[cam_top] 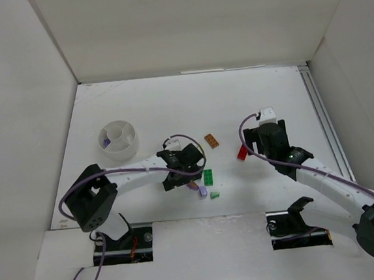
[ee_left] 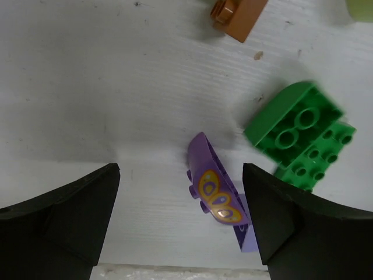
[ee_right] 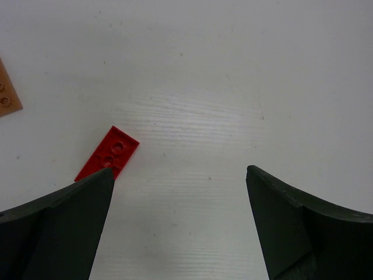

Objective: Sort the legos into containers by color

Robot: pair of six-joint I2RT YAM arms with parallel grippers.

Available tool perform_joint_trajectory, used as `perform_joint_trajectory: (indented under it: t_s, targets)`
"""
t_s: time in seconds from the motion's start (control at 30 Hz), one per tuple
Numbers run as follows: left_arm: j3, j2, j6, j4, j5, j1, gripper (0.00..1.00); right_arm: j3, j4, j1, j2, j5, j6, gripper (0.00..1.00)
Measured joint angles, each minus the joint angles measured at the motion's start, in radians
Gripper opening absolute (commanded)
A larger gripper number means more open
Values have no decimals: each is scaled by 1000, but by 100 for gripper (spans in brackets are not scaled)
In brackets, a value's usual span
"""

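Green plastic marks the middle of the scene: a bright green studded brick (cam_top: pixel 208 177) (ee_left: pixel 297 137) lies on a white table (cam_top: pixel 138 105). Just left of the green brick, the left gripper (cam_top: pixel 183 170) (ee_left: pixel 180 175) has its black fingers spread wide. A purple curved brick with a yellow butterfly print (cam_top: pixel 193 186) (ee_left: pixel 218 192) lies between them, close to the finger nearer the green brick, and nothing is gripped.

Just below the green brick lie a small lilac brick (cam_top: pixel 203 191) and a pale green brick (cam_top: pixel 214 194). Above it lies an orange-brown flat brick (cam_top: pixel 211 140) (ee_left: pixel 239 14). To its upper right lies a red flat brick (cam_top: pixel 242 152) (ee_right: pixel 108 153), beside one finger of the right gripper (cam_top: pixel 261 143) (ee_right: pixel 179 172), whose fingers are also spread apart over bare table.

Well to the green brick's upper left stands a round white plastic cup (cam_top: pixel 124 151), divided inside, with a small purple piece in one section.
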State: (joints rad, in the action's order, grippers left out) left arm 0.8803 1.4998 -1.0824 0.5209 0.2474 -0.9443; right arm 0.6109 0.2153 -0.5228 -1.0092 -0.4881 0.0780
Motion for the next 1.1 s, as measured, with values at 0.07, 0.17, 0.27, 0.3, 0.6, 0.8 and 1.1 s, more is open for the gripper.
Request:
perform_joint_trajectory:
  t_s: [0.07, 0.17, 0.27, 0.3, 0.6, 0.8, 1.1]
  targets:
    - [25, 53, -56, 26, 13, -12, 82, -22, 20, 0, 31, -13, 18, 100]
    - [40, 83, -123, 46, 24, -19, 80, -48, 33, 3, 91, -20, 33, 100]
    - [40, 82, -165, 46, 31, -24, 72, -70, 30, 10, 150, -21, 42, 100]
    - [40, 82, -175, 42, 30, -25, 69, -75, 31, 12, 163, -21, 43, 100]
    - [41, 98, -190, 6, 14, -36, 38, -85, 31, 13, 177, -21, 50, 100]
    - [52, 109, -180, 2, 14, -47, 18, -85, 31, 13, 169, -21, 50, 100]
    - [84, 86, -185, 85, 105, -34, 1, -85, 31, 13, 165, -21, 50, 100]
